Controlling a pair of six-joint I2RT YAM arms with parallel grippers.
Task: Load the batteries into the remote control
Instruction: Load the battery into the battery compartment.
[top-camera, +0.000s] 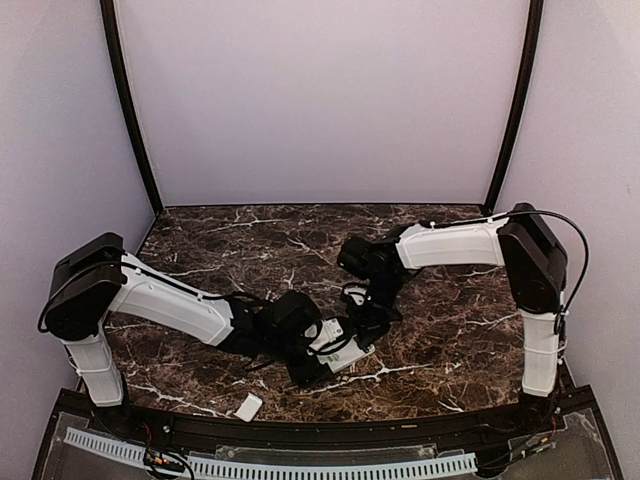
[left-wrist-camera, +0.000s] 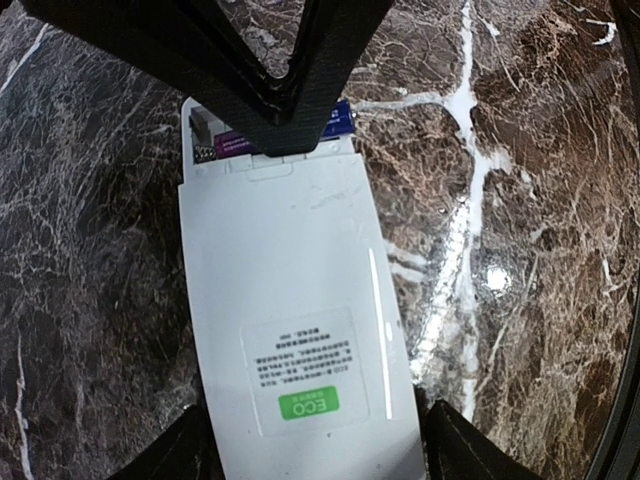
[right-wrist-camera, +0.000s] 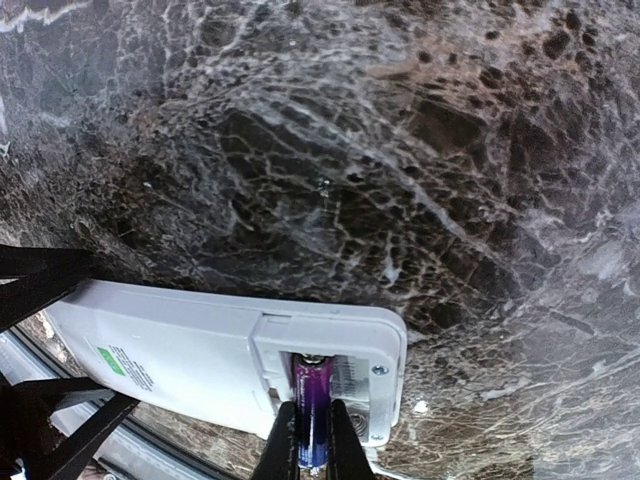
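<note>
Right gripper (right-wrist-camera: 312, 448): jaws pinched on the blue end of a battery (right-wrist-camera: 310, 400). Left gripper (left-wrist-camera: 318, 455): jaws still part open around the two long edges of the remote (left-wrist-camera: 290, 320), at the end bearing the sticker (left-wrist-camera: 308, 404), back face up.

The remote runs straight out from the left jaws. Its open compartment (right-wrist-camera: 335, 375) therefore lies at the end far from them and directly under the right jaws, which makes the right arm the nearer to the work. The cover (top-camera: 250, 405) lies well apart from both jaws, back toward the arm bases on the left side.

The battery extends beyond the right fingertips, along the jaws' own line and across the remote's width. It sits in the bay nearer the sticker; whether it is fully seated cannot be told. The outer bay, just beside the right jaws, appears empty. No second battery is visible.

Probable next step: press the battery home, then release.
</note>
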